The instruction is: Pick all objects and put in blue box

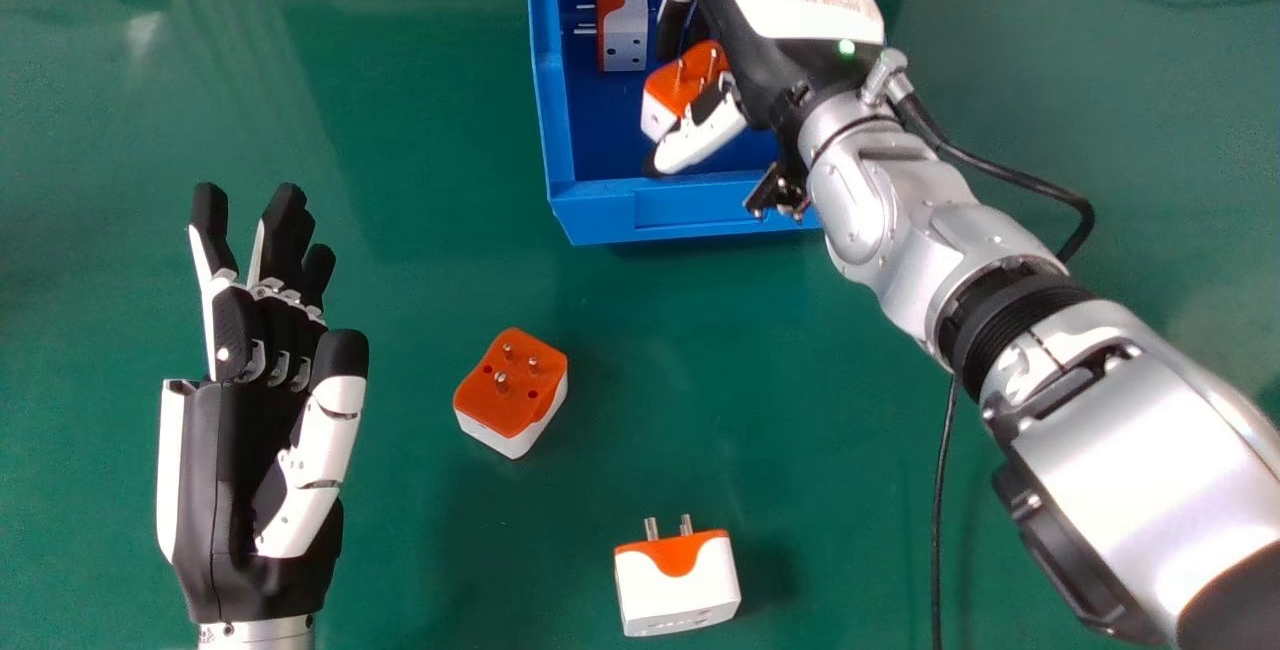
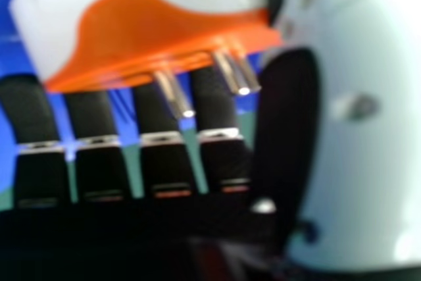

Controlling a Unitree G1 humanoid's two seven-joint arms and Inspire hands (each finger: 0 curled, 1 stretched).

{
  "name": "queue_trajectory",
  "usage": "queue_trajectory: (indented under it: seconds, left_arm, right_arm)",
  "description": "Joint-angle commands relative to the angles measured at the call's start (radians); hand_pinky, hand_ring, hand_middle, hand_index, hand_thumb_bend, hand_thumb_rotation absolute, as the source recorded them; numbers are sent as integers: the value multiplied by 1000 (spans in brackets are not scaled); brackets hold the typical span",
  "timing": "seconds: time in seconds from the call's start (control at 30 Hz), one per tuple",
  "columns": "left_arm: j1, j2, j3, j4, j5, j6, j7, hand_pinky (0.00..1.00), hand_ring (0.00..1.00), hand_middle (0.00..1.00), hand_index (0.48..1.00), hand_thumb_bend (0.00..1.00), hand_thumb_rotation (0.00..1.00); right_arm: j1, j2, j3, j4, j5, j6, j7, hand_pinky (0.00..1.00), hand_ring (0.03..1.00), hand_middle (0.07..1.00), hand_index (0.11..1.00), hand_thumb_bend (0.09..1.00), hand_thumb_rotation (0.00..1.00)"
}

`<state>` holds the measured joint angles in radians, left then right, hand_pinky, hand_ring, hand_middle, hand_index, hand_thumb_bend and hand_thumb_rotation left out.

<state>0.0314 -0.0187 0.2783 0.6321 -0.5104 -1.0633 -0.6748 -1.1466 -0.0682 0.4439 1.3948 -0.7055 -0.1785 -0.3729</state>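
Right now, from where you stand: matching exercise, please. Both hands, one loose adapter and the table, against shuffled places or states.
Things
1. Left hand
2. Right hand
3. Loose adapter nearest the left hand
4. Table

Places or states
A. Green, under the blue box
B. Orange face and pins up
C. Beside the loose adapter, holding nothing
D. Over the box, with a held adapter between thumb and fingers

Pairs: 1-C, 2-D, 3-B, 4-A
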Motion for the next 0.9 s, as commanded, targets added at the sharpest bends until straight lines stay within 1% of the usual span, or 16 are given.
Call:
queue_trajectory:
  seconds: [0.0,0.07,0.17,0.23,0.3,0.43,0.47,0.53,0.57,0.6,0.67,0.7,0.73,0.8,0.83,0.87]
  left_arm:
    - [-3,2,-10,-13,10,-17,-1,1000,1000,975,950,400,467]
    - [-2,2,-11,-15,7,-15,-5,1000,1000,975,950,397,464]
    - [1,6,-10,-17,3,-12,-7,1000,1000,974,949,393,461]
    - [2,9,-7,-15,5,-13,-5,1000,1000,974,949,393,461]
    - [7,10,-7,-18,16,-11,4,1000,1000,974,947,391,459]
    - [17,8,-12,-33,28,0,19,1000,1000,973,943,389,454]
    - [19,6,-14,-38,31,4,23,1000,1000,972,931,385,449]
    - [18,7,-15,-37,31,11,27,1000,1000,972,931,385,449]
    - [17,8,-16,-35,29,14,26,1000,1000,968,912,379,441]
    - [17,9,-16,-35,26,16,25,1000,1000,968,912,379,441]
    - [17,10,-17,-34,18,17,19,1000,1000,958,877,367,424]
    - [15,11,-17,-32,14,18,16,1000,1000,958,877,367,424]
    - [14,11,-17,-33,14,18,17,1000,1000,954,864,363,418]
    - [14,11,-18,-34,17,19,20,1000,1000,947,845,358,409]
    - [13,12,-18,-34,19,20,22,1000,1000,947,845,358,409]
    - [13,12,-18,-36,21,22,24,1000,1000,943,833,354,404]
  right_arm:
    - [-9,-4,5,-10,-2,4,3,397,400,486,507,519,0]
    - [-6,-3,6,-9,-1,5,4,399,401,486,505,519,0]
    - [-4,-1,5,-8,1,5,7,403,408,484,502,520,0]
    - [-2,1,5,-8,1,4,6,403,408,484,502,520,0]
    - [-1,3,5,-8,1,5,9,405,411,483,501,520,0]
    - [1,2,0,-8,7,6,20,405,412,483,499,520,0]
    - [2,1,-3,-8,10,4,26,423,412,490,504,519,0]
    - [3,-1,-8,-9,16,0,36,423,412,490,504,519,0]
    - [2,-3,-11,-10,20,-3,43,460,471,542,553,615,29]
    - [0,-5,-11,-10,20,-6,49,460,471,542,553,615,29]
    - [-4,-8,-9,-11,22,-10,65,529,581,646,651,755,157]
    - [-6,-11,-4,-11,20,-12,72,529,581,646,651,755,157]
    - [-8,-14,2,-11,17,-13,80,557,623,685,688,804,221]
    - [-12,-19,18,-10,4,-14,90,594,686,749,748,875,396]
    - [-14,-22,26,-10,-1,-13,92,594,686,749,748,875,396]
    - [-16,-24,36,-11,-9,-14,89,610,727,794,792,921,577]
